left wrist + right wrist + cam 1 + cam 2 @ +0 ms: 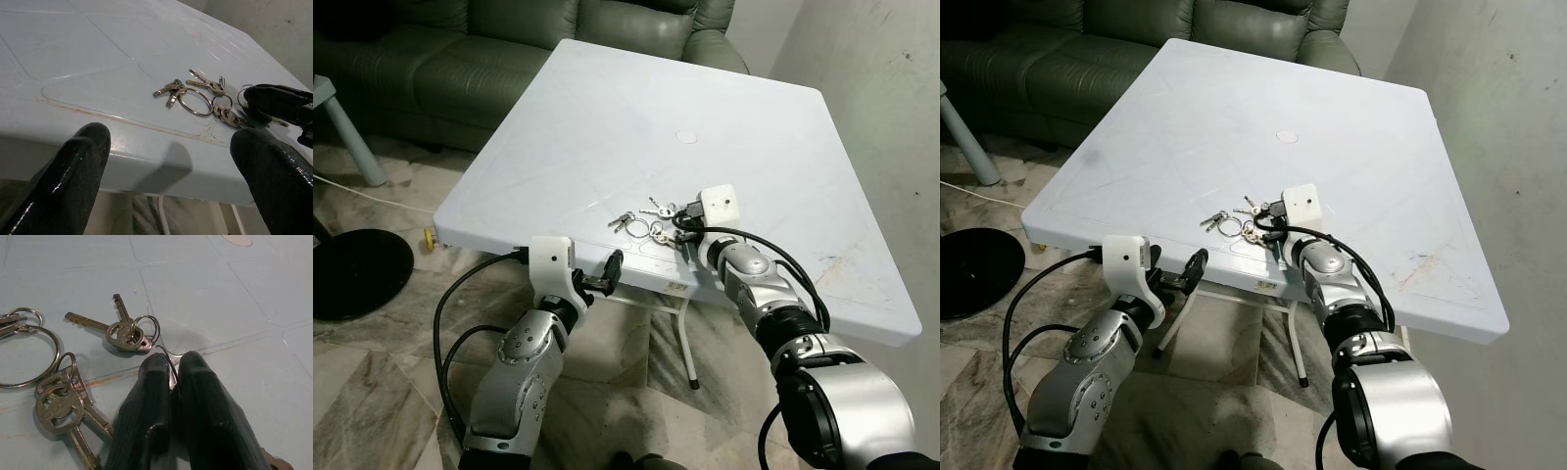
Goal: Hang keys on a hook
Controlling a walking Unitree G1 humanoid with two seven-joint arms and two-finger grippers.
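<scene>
A bunch of silver keys (644, 223) on linked rings lies on the white table (607, 117) close to its front edge. My right gripper (172, 364) rests on the tabletop, shut on a thin wire ring (164, 354) at the right end of the bunch. A pair of keys (124, 333) lies just ahead of its fingertips, and a large ring (34, 357) with more keys lies beside them. My left gripper (171, 137) is open, held just in front of the table's front edge, apart from the keys (195, 95).
A dark green sofa (509, 49) stands behind the table. A black round base (352, 269) and a white furniture leg (347, 127) stand on the tiled floor at the left. A grey wall (891, 88) runs along the right. The table's folding legs (685, 333) show underneath.
</scene>
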